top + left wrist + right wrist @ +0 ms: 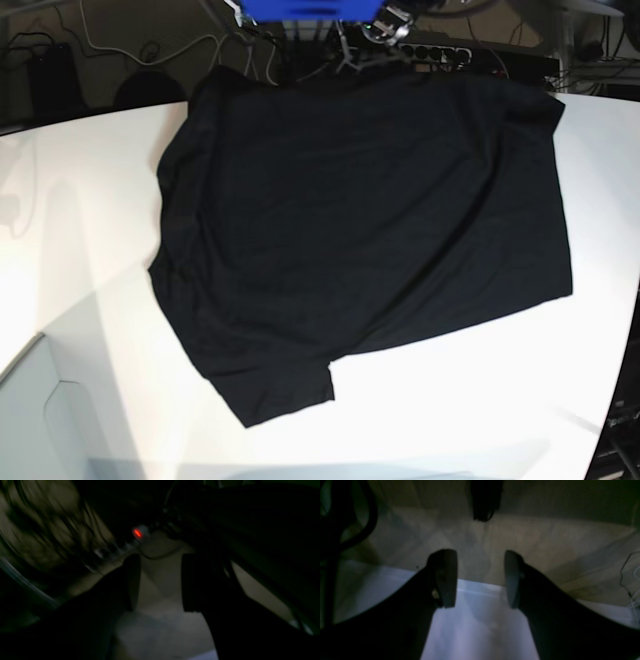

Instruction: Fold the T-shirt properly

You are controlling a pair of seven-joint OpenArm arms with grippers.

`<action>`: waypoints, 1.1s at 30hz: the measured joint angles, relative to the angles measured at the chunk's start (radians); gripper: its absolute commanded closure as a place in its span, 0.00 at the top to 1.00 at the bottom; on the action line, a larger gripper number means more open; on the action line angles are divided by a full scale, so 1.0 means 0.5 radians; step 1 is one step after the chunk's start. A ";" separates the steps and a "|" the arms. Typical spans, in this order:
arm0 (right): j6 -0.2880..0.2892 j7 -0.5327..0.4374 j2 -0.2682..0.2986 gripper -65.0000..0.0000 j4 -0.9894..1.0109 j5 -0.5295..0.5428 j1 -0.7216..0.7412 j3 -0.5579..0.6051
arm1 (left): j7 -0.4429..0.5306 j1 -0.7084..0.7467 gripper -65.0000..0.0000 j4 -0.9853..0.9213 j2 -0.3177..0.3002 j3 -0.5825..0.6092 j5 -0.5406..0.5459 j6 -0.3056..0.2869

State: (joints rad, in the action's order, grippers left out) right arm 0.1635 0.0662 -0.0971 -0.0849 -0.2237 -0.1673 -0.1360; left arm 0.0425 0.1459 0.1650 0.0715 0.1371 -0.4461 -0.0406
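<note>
Only from the base view: T-shirt (pixel 365 230) lay spread, black and rumpled, across most of the white table (pixel 90 220), one sleeve jutting toward the near edge; neither arm seen there. From the right wrist view: right gripper (pixel 481 578) hung above the table edge, jaws wide apart, nothing between. From the left wrist view, dark and blurred: left gripper (pixel 160 582) stood parted, empty. Beyond the table's far edge, cables (pixel 130 45) and a power strip (pixel 440 52) on a dim floor.
</note>
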 measured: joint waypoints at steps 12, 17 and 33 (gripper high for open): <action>0.008 0.086 0.012 0.47 0.011 -0.040 0.068 0.004 | 0.019 -0.060 0.40 -0.097 0.006 0.072 -0.061 0.045; 0.016 0.098 0.045 0.47 0.023 -0.048 0.101 -0.001 | 0.032 -0.054 0.40 -0.108 0.002 0.072 -0.056 0.039; 0.028 0.130 0.050 0.47 0.030 -0.066 0.118 -0.001 | 0.144 0.025 0.40 -0.102 -0.016 0.072 0.058 0.076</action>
State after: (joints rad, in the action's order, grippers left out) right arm 0.1776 0.1310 -0.0719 -0.0700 -0.2565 -0.1081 -0.1364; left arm 0.1146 0.1585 0.1139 0.0635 0.1730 -0.4171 -0.0025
